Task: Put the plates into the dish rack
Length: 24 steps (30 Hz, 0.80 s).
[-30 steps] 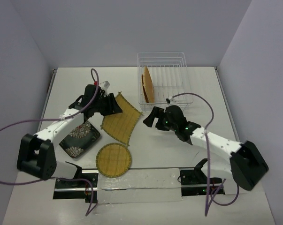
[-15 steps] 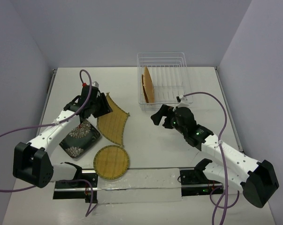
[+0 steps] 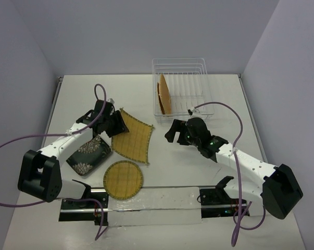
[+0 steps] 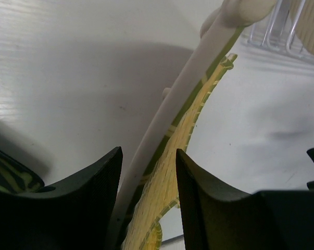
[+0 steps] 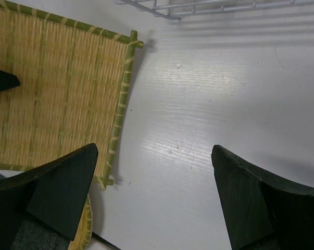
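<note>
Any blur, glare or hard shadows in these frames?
Top view: even light, soft shadows on the table, no obvious glare. Left wrist: the square plate edge sits near the lens and blurs; the dish rack behind is soft. Right wrist: weave is sharp, rack wires cast faint striped shadows.

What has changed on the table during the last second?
The left gripper, shut on the square plate, tipped it steeply on edge, then swung it back flatter. The right gripper, open, barely shifted. Nothing was taken or released. The orange plate in the rack and the black plate did not move; the round plate slid slightly left and toward the front.
</note>
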Each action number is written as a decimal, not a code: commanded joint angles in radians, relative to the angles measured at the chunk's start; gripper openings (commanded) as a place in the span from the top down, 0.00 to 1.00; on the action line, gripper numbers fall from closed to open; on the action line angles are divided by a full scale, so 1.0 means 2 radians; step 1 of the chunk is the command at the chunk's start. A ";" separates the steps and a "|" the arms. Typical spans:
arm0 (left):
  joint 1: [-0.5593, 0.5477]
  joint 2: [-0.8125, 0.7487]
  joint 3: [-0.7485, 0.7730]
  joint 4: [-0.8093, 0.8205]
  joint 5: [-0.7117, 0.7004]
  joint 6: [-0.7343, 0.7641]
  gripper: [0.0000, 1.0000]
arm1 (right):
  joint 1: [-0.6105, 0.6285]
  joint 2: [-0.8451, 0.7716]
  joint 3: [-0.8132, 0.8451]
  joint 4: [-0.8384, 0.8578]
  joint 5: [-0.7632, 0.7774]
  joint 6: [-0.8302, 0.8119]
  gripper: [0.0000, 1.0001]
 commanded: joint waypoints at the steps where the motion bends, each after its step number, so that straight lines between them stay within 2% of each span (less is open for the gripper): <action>1: 0.000 -0.023 -0.014 0.048 0.067 0.001 0.63 | -0.001 0.007 0.024 0.005 0.001 -0.014 0.03; 2: 0.001 -0.028 -0.019 0.050 0.068 0.000 0.56 | -0.001 0.010 0.027 0.005 0.000 -0.016 0.03; 7: 0.005 -0.049 -0.023 0.053 0.078 0.002 0.42 | -0.001 0.015 0.030 0.006 -0.005 -0.020 0.03; 11: 0.007 -0.056 -0.023 0.049 0.091 0.009 0.37 | -0.001 0.018 0.034 0.007 -0.008 -0.022 0.03; 15: 0.009 -0.059 -0.021 0.031 0.081 0.009 0.37 | -0.001 0.030 0.035 0.018 -0.035 -0.033 0.03; 18: 0.010 -0.052 -0.024 0.036 0.096 0.007 0.47 | 0.001 0.068 0.037 0.041 -0.099 -0.032 0.03; 24: 0.010 -0.028 -0.033 0.058 0.130 0.008 0.95 | 0.003 0.073 0.040 0.040 -0.087 -0.034 0.04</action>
